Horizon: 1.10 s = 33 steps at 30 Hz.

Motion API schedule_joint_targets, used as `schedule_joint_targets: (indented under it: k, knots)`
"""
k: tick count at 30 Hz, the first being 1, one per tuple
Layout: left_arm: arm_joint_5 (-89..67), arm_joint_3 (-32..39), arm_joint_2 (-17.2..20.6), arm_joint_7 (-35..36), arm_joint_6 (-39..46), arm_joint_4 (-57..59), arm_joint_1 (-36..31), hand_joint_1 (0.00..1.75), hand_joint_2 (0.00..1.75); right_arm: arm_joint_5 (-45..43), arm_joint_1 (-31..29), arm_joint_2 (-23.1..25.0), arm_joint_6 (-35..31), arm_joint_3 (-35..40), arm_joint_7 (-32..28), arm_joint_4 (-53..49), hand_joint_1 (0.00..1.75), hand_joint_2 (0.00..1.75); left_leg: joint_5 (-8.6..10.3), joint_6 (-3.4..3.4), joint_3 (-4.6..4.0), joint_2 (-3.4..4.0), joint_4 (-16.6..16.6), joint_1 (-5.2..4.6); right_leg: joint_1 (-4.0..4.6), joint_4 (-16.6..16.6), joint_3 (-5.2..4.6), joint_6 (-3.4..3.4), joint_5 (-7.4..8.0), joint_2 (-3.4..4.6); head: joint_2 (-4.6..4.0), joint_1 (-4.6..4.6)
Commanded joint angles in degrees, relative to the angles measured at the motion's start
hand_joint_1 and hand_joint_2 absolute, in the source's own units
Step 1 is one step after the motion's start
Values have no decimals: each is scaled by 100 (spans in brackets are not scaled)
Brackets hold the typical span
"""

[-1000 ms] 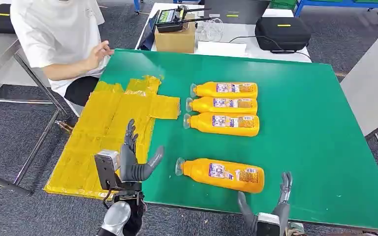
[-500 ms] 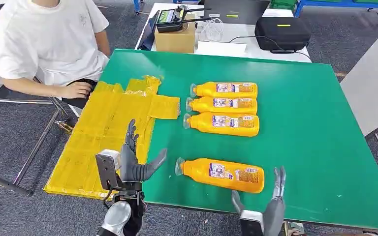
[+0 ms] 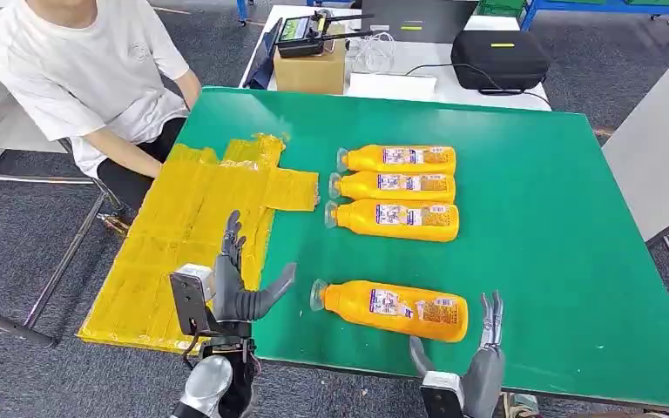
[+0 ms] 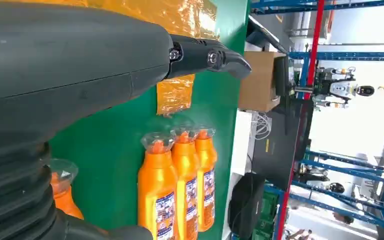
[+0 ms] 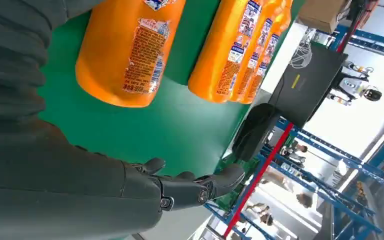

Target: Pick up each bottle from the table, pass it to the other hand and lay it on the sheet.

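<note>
Person's hand (image 3: pixel 151 169) off yellow sheet (image 3: pixel 193 228)

Right hand (image 3: pixel 466 366): lower part cut off by the bottom edge of the head view; fingers apart, holding nothing.
Left arm (image 3: pixel 209 387): cut off at the same edge below the wrist.
Nearest bottle (image 4: pixel 62 192): in the left wrist view, mostly hidden behind the left hand (image 4: pixel 70 85); cap and a little of the shoulder show.
Row of three bottles (image 5: pixel 240 50): necks and caps cut off by the top edge of the right wrist view.
Bottle labels (image 3: pixel 398 303): print too small to read.
Person (image 3: pixel 87 78): head cut off by the top edge.
Item on the cardboard box (image 3: pixel 309 65): possibly a device with antennas; too small to tell.
</note>
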Motion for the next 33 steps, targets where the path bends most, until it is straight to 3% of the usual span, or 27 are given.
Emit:
schedule_joint_targets:
  k: [1,4,10,11,12,14,24,28,33]
  knots:
    - [-24,37,22,82,-136,410,-241,0,175,1981,-477,-1069,134,918,1433,615,0,175,3,17,12,3,-12,5,10,-21,14,-22,9,6,0,2]
    - [-54,16,25,134,-273,362,-244,0,175,2637,-816,-1455,468,1317,2035,1015,0,175,3,19,14,10,-14,5,10,-23,14,-22,12,13,0,0]
    - [-66,-142,53,241,-467,402,-306,0,175,2852,-1509,-1598,899,1419,2345,1563,0,175,5,20,13,17,-15,3,10,-21,8,-29,15,20,0,0]
    - [-113,-238,113,367,-591,428,-334,0,175,2998,-1722,-1711,1706,1586,2836,1853,0,175,4,18,9,10,-10,2,8,-16,6,-25,12,12,0,2]
    - [-109,-248,96,366,-620,434,-340,0,175,2942,-1963,-1708,2388,1577,2900,2003,0,175,3,14,8,5,-7,1,6,-12,5,-20,9,7,0,0]
    - [-109,-277,86,372,-651,463,-354,0,175,2972,-2306,-1651,2358,1563,2794,2507,0,175,4,18,13,18,-10,4,10,-18,5,-25,15,22,0,0]
    - [-167,-197,79,382,-655,406,-311,0,175,3235,-2577,-1657,2474,1900,3037,2380,0,175,4,12,30,26,-4,3,7,-9,18,-18,11,23,0,2]
    - [-263,-80,76,400,-577,263,-204,0,175,3863,-2755,-1729,2672,2067,3786,2537,0,175,4,15,32,25,-7,2,8,-10,19,-22,11,25,0,0]
    - [-306,-21,64,402,-551,214,-169,0,175,4182,-2792,-1754,2575,2164,4021,2547,0,175,5,17,33,19,-7,2,8,-13,25,-20,12,19,0,0]
